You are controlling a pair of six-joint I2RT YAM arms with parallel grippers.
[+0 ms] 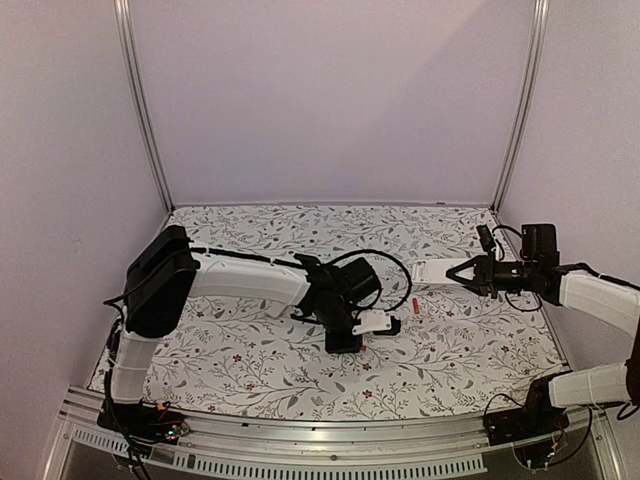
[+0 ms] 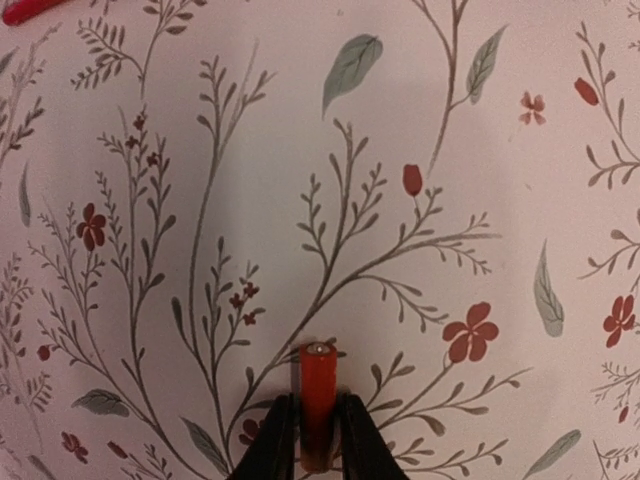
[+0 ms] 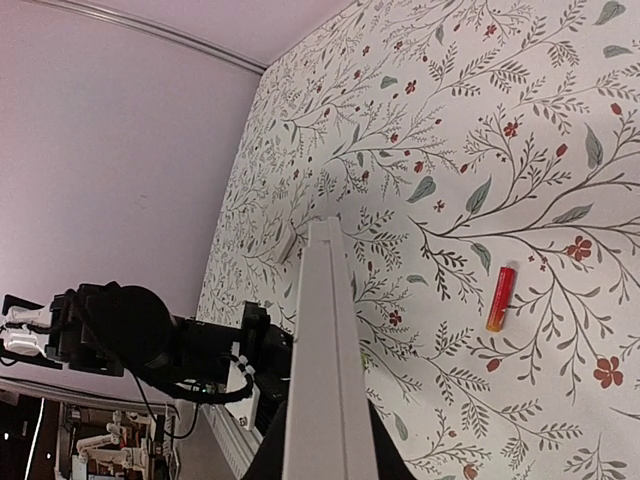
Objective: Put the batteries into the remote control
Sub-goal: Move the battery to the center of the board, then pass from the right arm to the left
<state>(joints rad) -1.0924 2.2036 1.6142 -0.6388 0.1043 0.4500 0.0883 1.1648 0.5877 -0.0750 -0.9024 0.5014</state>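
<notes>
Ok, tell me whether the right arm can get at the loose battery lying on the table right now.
Reach, probably yes: the loose battery lies uncovered, near the right claw. Picking it up, likely no: that claw is shut on the remote control, so it would have to let that go first.

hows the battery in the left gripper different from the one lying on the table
The held battery is pinched in the left gripper; the loose battery lies free on the table, touched by nothing. The held battery's lower end shows between that gripper's fingers; the loose battery shows whole. Both are small orange-red cylinders.
</notes>
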